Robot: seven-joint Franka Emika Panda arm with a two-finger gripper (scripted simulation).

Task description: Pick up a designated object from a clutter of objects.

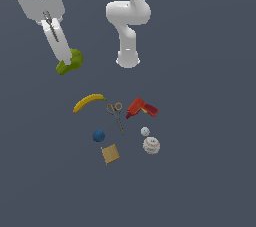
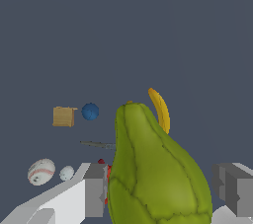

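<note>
So the gripper (image 1: 66, 63) is clamped on the pear (image 1: 71, 61), which sits between its fingers (image 2: 94, 196), apparently lifted away from the banana (image 1: 89, 102) and the clutter beyond it. Probably raised to clear the scissors (image 1: 116, 115) and drill (image 1: 141, 108).

Simulated test scene: flat featureless grey floor (image 1: 210, 181), white arm base (image 1: 128, 60), no walls or furniture.
</note>
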